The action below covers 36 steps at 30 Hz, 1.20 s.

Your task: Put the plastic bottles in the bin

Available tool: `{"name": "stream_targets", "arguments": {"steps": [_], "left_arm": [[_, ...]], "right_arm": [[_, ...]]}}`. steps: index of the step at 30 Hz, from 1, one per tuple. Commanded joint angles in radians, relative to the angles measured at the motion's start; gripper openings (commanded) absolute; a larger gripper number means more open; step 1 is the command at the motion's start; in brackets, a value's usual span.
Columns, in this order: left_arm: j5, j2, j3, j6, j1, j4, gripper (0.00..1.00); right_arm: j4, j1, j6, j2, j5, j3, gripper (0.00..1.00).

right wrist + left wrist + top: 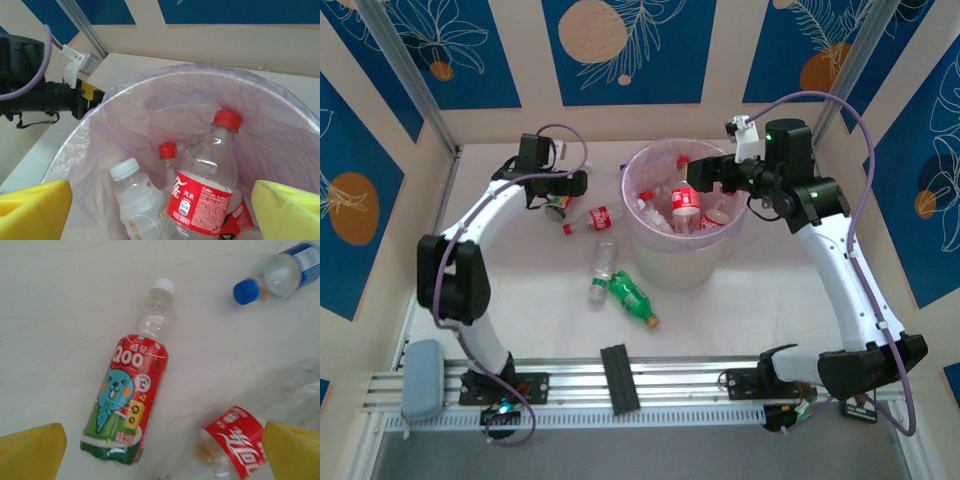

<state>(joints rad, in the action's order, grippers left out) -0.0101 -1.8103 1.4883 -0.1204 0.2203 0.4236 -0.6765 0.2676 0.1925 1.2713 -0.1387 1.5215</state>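
White tabletop (60, 315) lies beneath my left gripper (161, 427), spread wide above 1 Qoo bottle (130, 395), while my right gripper (160, 185) hangs open over the bin (165, 80).

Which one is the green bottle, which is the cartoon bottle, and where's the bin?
Green bottle (628, 293), top view, on its body.
Cartoon bottle (125, 400), left wrist view, on its label.
Bin (675, 265), top view, on its front wall.

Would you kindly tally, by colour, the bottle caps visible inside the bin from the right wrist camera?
Red caps: 2
White caps: 1
Total: 3 caps showing inside the bin
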Motion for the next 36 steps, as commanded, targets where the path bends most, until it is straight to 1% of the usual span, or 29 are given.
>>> {"name": "stream_targets", "arguments": {"steps": [1, 5, 10, 18, 22, 25, 28, 34, 36], "left_arm": [[0.033, -0.083, 0.101, 0.069, -0.019, 0.079, 1.00], [0.053, -0.186, 0.181, 0.086, -0.028, 0.154, 1.00], [0.015, -0.269, 0.202, 0.093, -0.038, 0.187, 1.00], [0.025, -0.364, 0.239, 0.098, -0.046, 0.242, 1.00], [0.028, -0.404, 0.264, 0.099, -0.053, 0.251, 0.97], [0.033, -0.422, 0.278, 0.099, -0.055, 0.254, 0.93], [0.045, -0.430, 0.281, 0.097, -0.054, 0.256, 0.82], [0.046, -0.404, 0.263, 0.097, -0.053, 0.245, 0.66], [0.045, -0.376, 0.248, 0.097, -0.055, 0.232, 0.64]], "right_arm": [[-0.025, -0.017, -0.002, -0.027, -0.002, -0.018, 0.93], [-0.025, -0.029, -0.001, -0.035, -0.002, -0.024, 0.93], [-0.020, -0.036, -0.005, -0.036, -0.004, -0.035, 0.93], [-0.014, -0.044, -0.003, -0.041, -0.007, -0.047, 0.93], [-0.014, -0.045, -0.001, -0.043, -0.009, -0.055, 0.93], [-0.014, -0.045, 0.000, -0.044, -0.009, -0.056, 0.93], [-0.015, -0.046, 0.000, -0.044, -0.007, -0.053, 0.92], [-0.017, -0.045, 0.002, -0.042, -0.007, -0.054, 0.92], [-0.017, -0.046, 0.003, -0.040, -0.008, -0.054, 0.92]]}}
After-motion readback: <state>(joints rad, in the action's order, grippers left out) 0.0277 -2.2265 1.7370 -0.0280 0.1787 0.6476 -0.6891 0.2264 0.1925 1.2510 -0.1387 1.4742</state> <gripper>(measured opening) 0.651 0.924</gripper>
